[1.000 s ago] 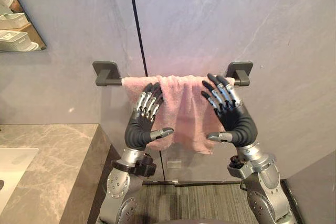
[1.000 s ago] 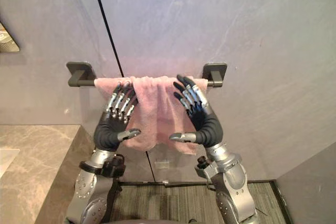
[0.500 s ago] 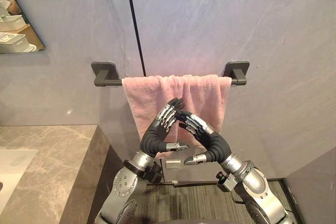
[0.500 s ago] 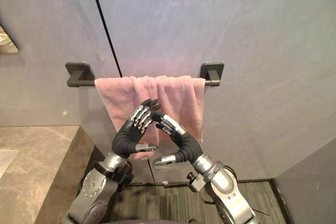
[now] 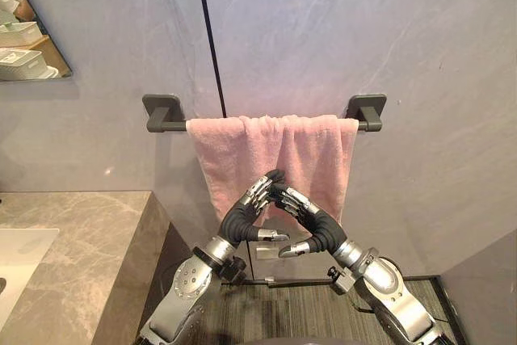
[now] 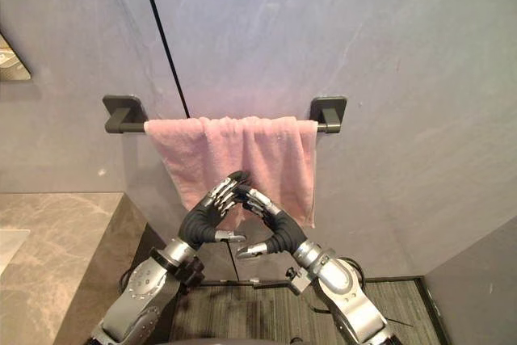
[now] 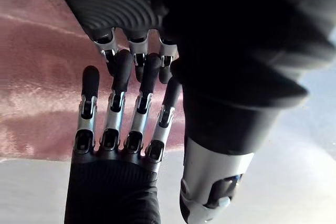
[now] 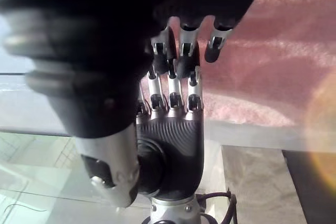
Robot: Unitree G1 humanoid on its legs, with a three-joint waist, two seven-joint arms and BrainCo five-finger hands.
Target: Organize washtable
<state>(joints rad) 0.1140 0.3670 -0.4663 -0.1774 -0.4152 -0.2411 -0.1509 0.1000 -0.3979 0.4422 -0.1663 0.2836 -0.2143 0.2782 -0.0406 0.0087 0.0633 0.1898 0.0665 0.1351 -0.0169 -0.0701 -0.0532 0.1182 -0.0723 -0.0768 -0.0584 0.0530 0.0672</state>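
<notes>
My left hand (image 5: 241, 216) and right hand (image 5: 313, 225) meet before the towel (image 5: 234, 151) (fingers straight, gripping nothing), so I should smooth it evenly.

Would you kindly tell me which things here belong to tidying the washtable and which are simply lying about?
Job: pink towel draped over towel bar; left hand, right hand, both open, fingertips meeting before it.
Lying about: marble counter, sink, mirror.
</notes>
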